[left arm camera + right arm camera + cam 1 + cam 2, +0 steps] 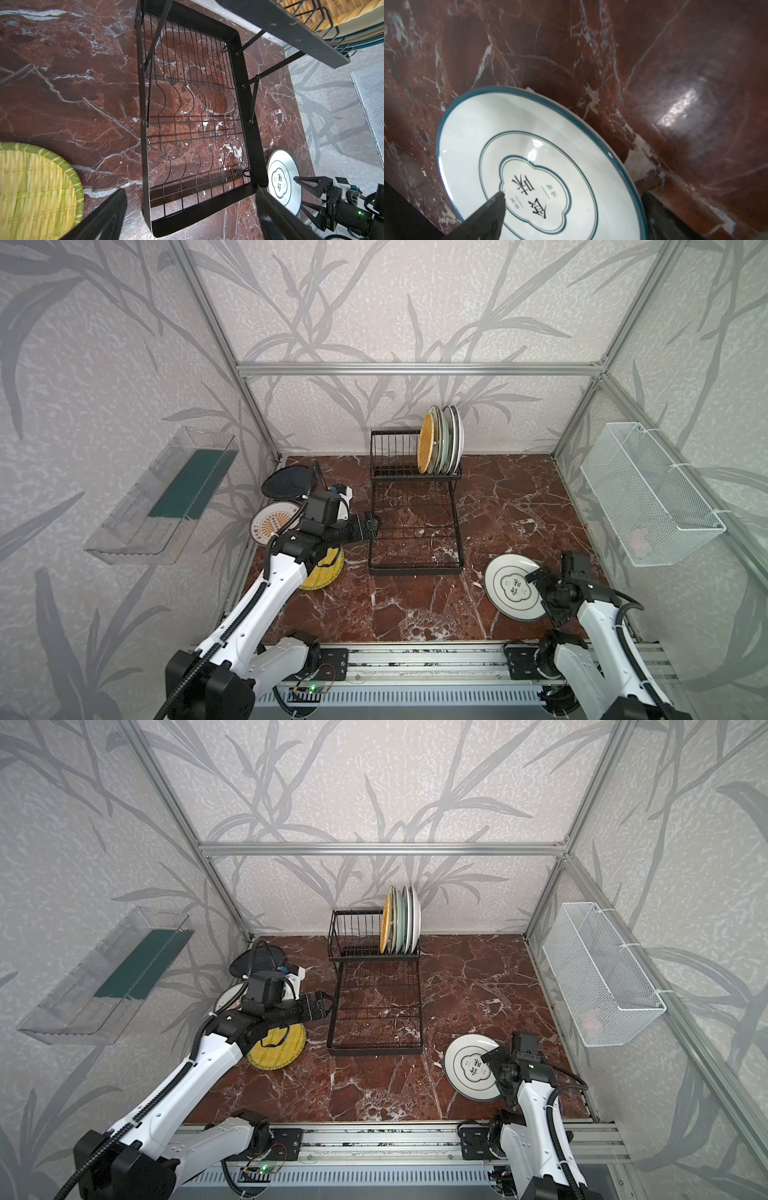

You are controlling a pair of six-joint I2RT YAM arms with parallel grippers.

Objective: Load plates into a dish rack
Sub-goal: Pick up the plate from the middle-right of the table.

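Dish rack (414, 569): long axis front-to-back; plates (442, 439) upright.

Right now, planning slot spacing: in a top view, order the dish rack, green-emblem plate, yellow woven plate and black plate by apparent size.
1. dish rack
2. green-emblem plate
3. yellow woven plate, partly under the left arm, so 2 versus 3 is unsure
4. black plate, but it lies farthest back and partly covered

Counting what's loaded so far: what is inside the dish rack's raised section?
In both top views, a woven orange plate stands on edge in the dish rack, with more plates packed behind it. Their faces and exact count are covered; the remaining slots are empty.
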